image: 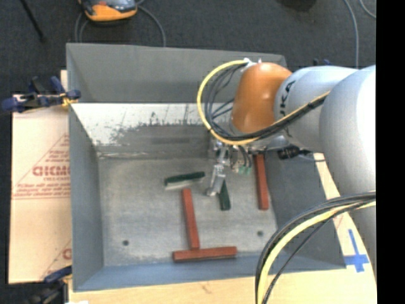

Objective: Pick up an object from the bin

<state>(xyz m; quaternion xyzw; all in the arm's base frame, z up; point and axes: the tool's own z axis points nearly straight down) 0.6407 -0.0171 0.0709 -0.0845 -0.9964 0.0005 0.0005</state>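
My gripper (pixel 217 183) hangs over the middle of the bin floor, its metal fingers pointing down and to the left. A short dark green stick (pixel 224 199) lies right under and beside the fingertips. A longer green stick (pixel 184 180) lies just to the left of them, pale at its left end. Below it a red-brown wooden bar (pixel 190 218) runs down the floor. Whether anything is between the fingers I cannot tell.
Another red-brown bar (pixel 204 254) lies crosswise near the front wall. A third red-brown bar (pixel 261 182) lies along the right wall, partly under the arm. The arm's orange cover and cables hide the back right of the bin.
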